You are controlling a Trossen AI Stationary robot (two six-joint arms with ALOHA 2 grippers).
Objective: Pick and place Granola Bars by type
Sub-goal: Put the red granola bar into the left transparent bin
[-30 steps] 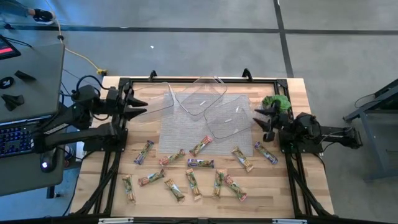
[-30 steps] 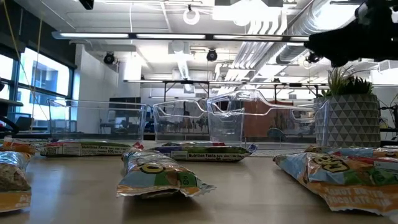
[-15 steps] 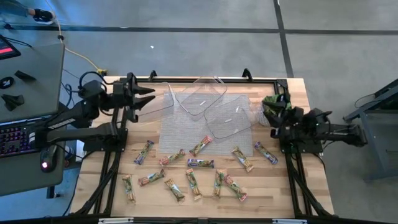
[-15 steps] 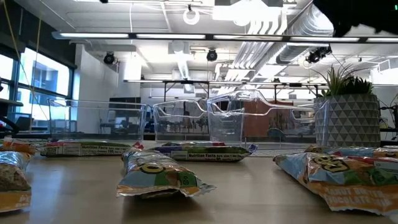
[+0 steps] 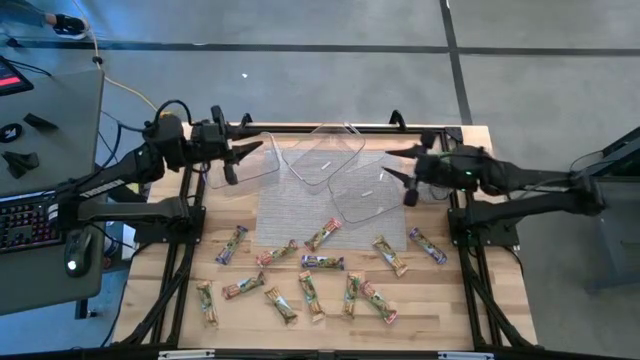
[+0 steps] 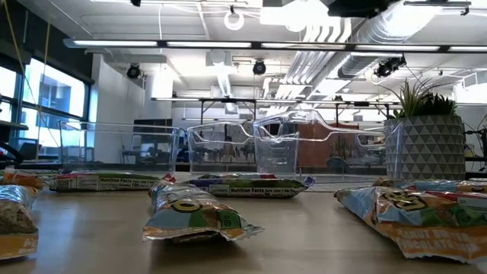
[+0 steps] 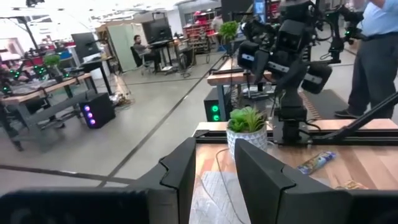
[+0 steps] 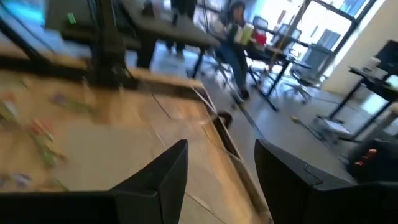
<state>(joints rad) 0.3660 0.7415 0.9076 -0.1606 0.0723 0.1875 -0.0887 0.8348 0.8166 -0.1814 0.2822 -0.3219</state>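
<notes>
Several granola bars in purple (image 5: 322, 262), green-tan (image 5: 390, 255) and red-pink (image 5: 277, 254) wrappers lie flat and scattered on the near half of the wooden table (image 5: 180, 300). In the low view they show close up (image 6: 199, 215). My left gripper (image 5: 248, 160) hovers open, pointing level, above the far left clear tub (image 5: 262, 170). My right gripper (image 5: 392, 170) hovers open above the right tub (image 5: 362, 195). Nothing is between either gripper's fingers in the left wrist view (image 7: 214, 168) or the right wrist view (image 8: 221, 152).
Three clear tubs, the middle one (image 5: 322, 155) among them, stand at the far middle on a grey mesh mat (image 5: 300, 225). A potted plant (image 6: 424, 133) stands at the far right. A black frame rail (image 5: 185, 250) runs around the table. A person (image 7: 376, 56) stands beyond the right side.
Both arms have risen and reached in over the tubs. My right gripper has left its low place beside the plant and gone up and toward the table's left. My left gripper has gone up and toward the right, rolling somewhat. The bars and tubs have stayed put.
</notes>
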